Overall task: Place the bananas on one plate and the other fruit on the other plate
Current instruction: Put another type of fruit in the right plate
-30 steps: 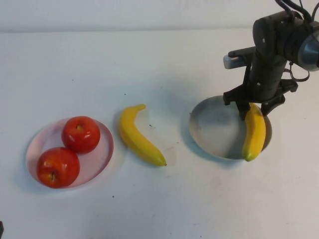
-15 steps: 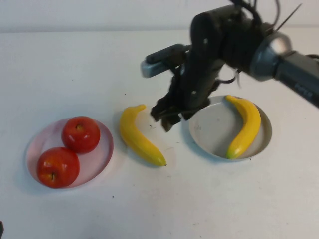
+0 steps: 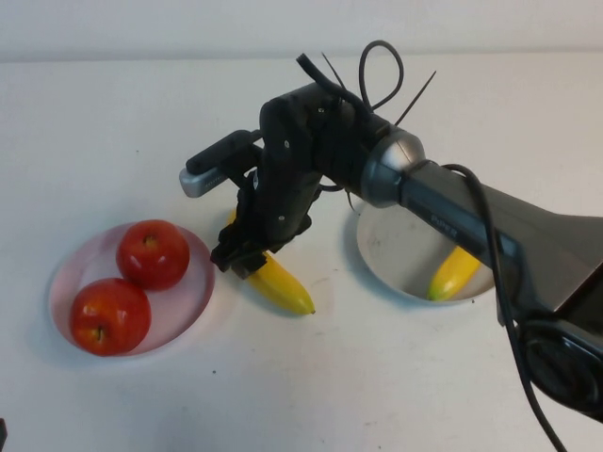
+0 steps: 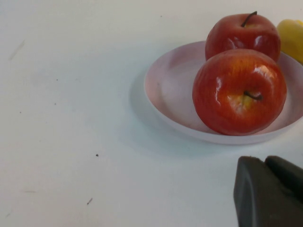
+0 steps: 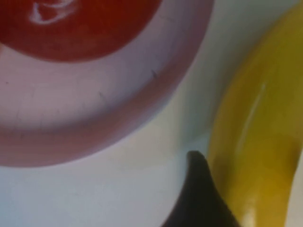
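Your right arm is mostly matte black, with a rounded, bulky wrist housing. Behind the wrist you see a smooth silver-grey metal ring, and after it a long dark grey link. Thin black cables rise from the top of the wrist in loops, with some stiff ends pointing out, and one thicker black cable runs along the link. A small grey and black camera block stands out from the wrist's side. The right gripper [image 3: 240, 263] has black fingers. The left gripper [image 4: 269, 191] shows only dark, matte, rounded finger bodies.
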Tool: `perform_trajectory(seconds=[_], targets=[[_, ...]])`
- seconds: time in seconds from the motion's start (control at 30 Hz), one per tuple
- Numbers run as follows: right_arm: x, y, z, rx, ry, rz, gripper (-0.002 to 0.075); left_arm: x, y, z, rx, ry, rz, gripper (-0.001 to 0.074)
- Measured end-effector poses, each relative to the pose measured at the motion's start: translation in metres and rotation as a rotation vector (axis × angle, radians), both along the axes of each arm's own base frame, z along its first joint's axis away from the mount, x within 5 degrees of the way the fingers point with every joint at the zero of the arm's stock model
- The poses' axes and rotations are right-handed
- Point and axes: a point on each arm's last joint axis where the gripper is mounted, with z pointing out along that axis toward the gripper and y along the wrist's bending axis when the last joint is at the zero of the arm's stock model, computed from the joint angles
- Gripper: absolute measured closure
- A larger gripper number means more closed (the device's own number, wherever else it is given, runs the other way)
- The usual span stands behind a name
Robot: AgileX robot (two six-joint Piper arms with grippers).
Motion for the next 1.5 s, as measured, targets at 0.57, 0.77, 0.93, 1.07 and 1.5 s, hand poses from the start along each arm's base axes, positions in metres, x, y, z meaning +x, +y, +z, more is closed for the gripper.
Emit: perform_trajectory(seconds=[0.57,0.77,0.93,1.07,1.5], targets=[[0.003,-0.004,-0.021,-0.096,0.026,-0.018,0.0420,0.000,0.000,0.000,0.000,0.000,0.000,0.0733],[0.001,-0.026,0.050,-0.067,-0.122,-0.244,0.0420,0.000,0.000,0.000,0.000,0.000,0.000,0.0733],[-0.006,-0.061,0.107,-0.018,-0.217,-0.403,0.0420,0.000,0.000,0.000,0.000,0.000,0.000,0.0733],[-0.009,-0.094,0.102,-0.040,-0.149,-0.559,0.0420,0.000,0.000,0.000,0.000,0.000,0.000,0.0733],[0.012,-0.132,0.018,-0.172,0.102,-0.746,0.0420,0.000,0.000,0.000,0.000,0.000,0.000,0.0733]])
